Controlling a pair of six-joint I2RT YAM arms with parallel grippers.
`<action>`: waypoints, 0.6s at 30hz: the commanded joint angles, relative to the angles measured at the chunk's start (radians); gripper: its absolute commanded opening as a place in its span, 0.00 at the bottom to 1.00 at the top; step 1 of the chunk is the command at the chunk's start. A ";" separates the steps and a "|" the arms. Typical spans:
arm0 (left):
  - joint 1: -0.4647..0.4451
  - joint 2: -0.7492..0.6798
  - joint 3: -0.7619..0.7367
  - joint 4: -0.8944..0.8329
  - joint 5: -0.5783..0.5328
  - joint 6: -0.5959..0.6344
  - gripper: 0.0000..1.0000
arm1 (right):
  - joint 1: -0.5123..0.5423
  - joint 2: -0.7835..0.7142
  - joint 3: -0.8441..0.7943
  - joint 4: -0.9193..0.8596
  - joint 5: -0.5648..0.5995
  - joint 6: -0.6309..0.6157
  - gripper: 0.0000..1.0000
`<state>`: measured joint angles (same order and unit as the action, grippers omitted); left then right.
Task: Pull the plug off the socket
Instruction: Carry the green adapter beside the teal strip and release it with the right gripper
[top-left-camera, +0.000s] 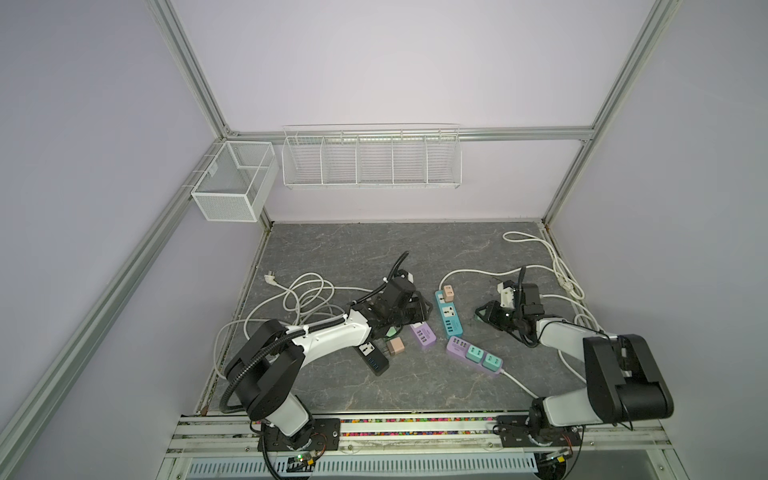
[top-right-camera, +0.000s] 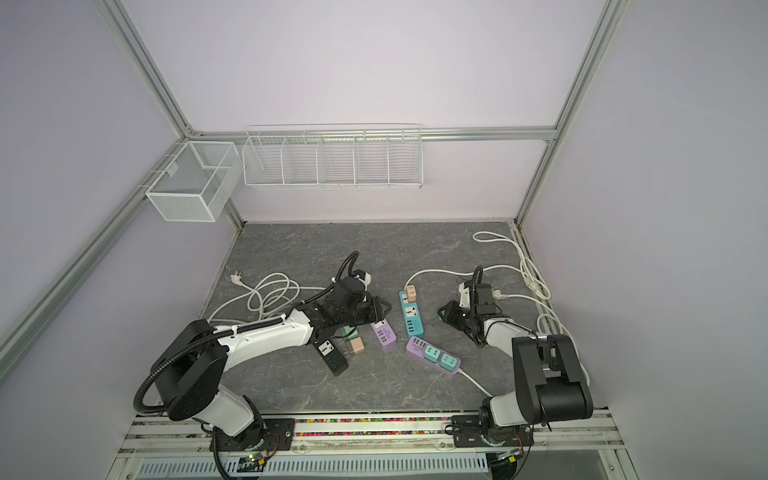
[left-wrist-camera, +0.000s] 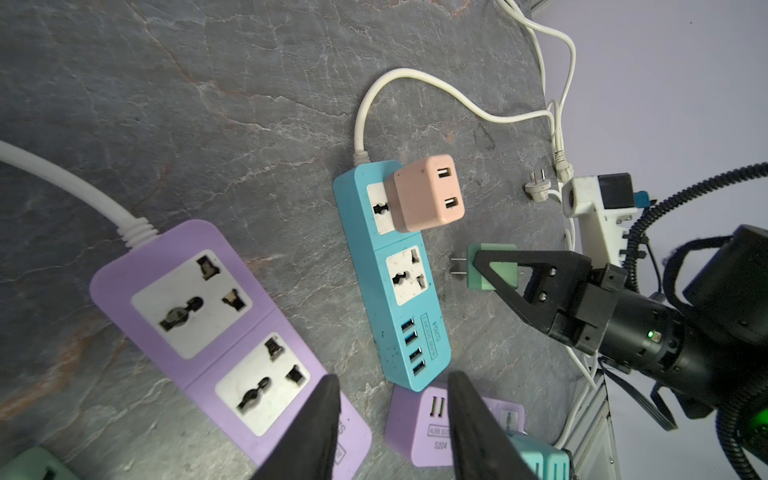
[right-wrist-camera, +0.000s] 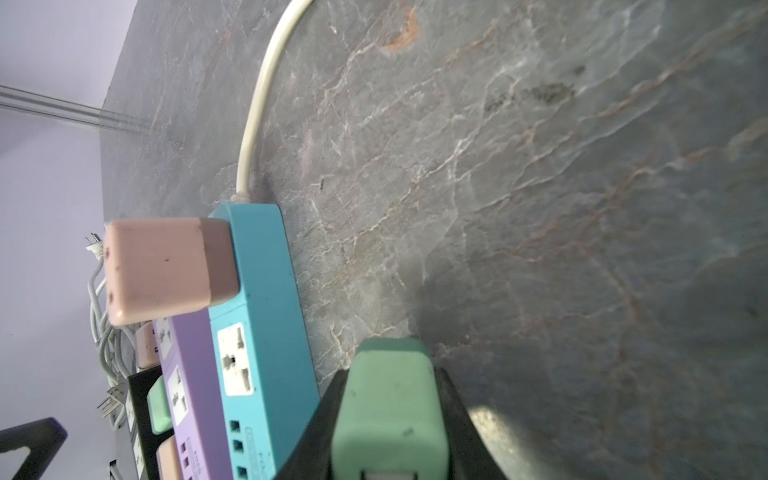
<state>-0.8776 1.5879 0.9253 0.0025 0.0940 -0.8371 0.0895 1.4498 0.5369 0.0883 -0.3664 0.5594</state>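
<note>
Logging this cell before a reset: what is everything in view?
Table: 1, grey, underneath.
Blue strip: 1, centre.
Purple strips: 2; one beside the blue, one nearer the front.
Black strip: 1, under the left arm.
Pink adapters: 3; one plugged in the blue strip, one lying by the black strip, one at that strip's far end.
Teal adapters: 2, plugged in the front purple strip.
Green adapters: 2; one half hidden under the left arm, one held.
Cables: several, white, across the table.
Wire baskets: 2, white, on the frame behind.
Left gripper: black, open, empty.
Right gripper: black, shut on a green adapter.
</note>
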 joint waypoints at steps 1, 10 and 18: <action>-0.004 0.013 -0.008 0.020 -0.001 -0.014 0.44 | -0.006 0.020 0.008 0.002 0.011 0.014 0.31; -0.004 0.003 -0.013 0.009 -0.012 -0.008 0.44 | -0.016 0.013 0.012 -0.014 0.031 0.007 0.48; -0.003 -0.020 -0.012 -0.007 -0.022 0.007 0.44 | -0.017 -0.053 0.003 -0.056 0.110 -0.016 0.66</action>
<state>-0.8776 1.5909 0.9253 0.0013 0.0929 -0.8425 0.0780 1.4311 0.5404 0.0647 -0.3000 0.5587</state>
